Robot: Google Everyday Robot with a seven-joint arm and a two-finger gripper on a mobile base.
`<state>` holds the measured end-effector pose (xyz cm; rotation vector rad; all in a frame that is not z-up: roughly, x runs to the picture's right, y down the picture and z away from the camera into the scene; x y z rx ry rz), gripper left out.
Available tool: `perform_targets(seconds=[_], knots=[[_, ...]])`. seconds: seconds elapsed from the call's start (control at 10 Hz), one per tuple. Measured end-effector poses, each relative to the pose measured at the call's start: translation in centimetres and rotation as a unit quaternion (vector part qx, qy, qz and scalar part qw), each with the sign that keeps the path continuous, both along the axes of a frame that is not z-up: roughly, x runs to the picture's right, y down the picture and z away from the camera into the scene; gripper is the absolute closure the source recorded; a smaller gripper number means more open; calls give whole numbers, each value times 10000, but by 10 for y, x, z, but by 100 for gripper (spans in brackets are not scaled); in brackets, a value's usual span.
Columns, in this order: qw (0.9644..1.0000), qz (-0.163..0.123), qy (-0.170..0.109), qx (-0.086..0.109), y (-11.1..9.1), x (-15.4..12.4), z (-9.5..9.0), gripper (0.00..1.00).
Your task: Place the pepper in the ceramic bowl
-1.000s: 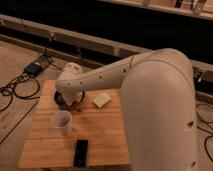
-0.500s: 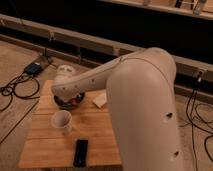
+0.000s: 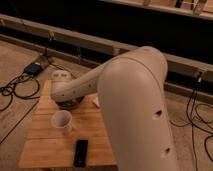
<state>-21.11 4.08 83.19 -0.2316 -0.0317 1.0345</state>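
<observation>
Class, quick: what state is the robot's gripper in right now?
Gripper: shut, low over the ceramic bowl; the arm hides whether it holds anything.

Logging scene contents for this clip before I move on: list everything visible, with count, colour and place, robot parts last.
wooden table: one, light brown, lower left
ceramic bowl: one, dark, table's far side, mostly under the arm
cup: one, off-white, in front of the bowl
black slab: one, flat, table's near edge
pale object: one, right of the bowl, partly hidden
cables: several, black, floor left
pepper: not visible
arm: one, white, reaching over the bowl
gripper: hidden behind the arm's end above the bowl
</observation>
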Motion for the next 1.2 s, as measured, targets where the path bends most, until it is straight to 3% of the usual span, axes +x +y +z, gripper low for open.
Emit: perform_targets(seconds=[0.6, 0.9, 1.2], knots=[[10000, -16, 11, 3, 2, 1, 1, 100], [9998, 158, 110, -23, 5, 19, 13, 100], [9997, 225, 83, 47, -2, 19, 22, 100]])
